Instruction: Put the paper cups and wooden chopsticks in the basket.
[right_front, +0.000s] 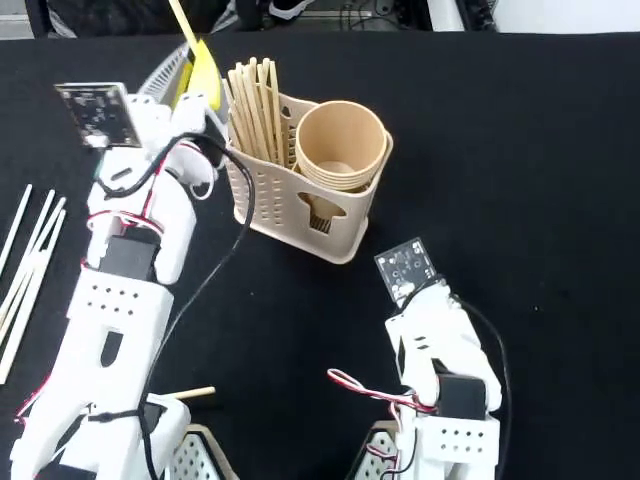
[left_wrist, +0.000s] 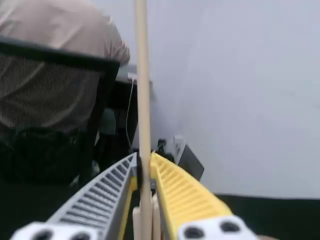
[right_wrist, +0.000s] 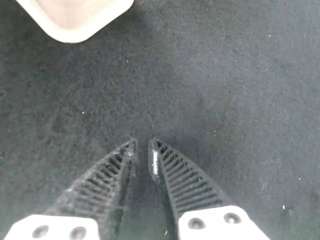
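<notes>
Left gripper: clenched on a single wooden chopstick. The grey and yellow fingers press it from either side. The stick runs lengthwise between them and extends well beyond the tips.

In the high view I place this gripper at the far side of the table, just beside the basket's chopstick end and raised above it. The held chopstick points away past the table's far edge.

Right gripper: jaws drawn almost together with only a thin slit between them, and nothing in that slit. It faces bare black table cloth. One rounded corner of the basket sits ahead of it, well apart from the tips. The right arm stands on the near side of the basket.

Basket contents:
- A bundle of chopsticks stands upright in the end nearer the left arm and leans slightly.
- A nested stack of paper cups sits mouth-up in the other end, touching the basket wall.

Outside the basket:
- Several loose chopsticks lie roughly parallel on the cloth, out past the left arm near the table edge.
- One short stick end shows beside that arm's base. The arm covers the rest of it.
</notes>
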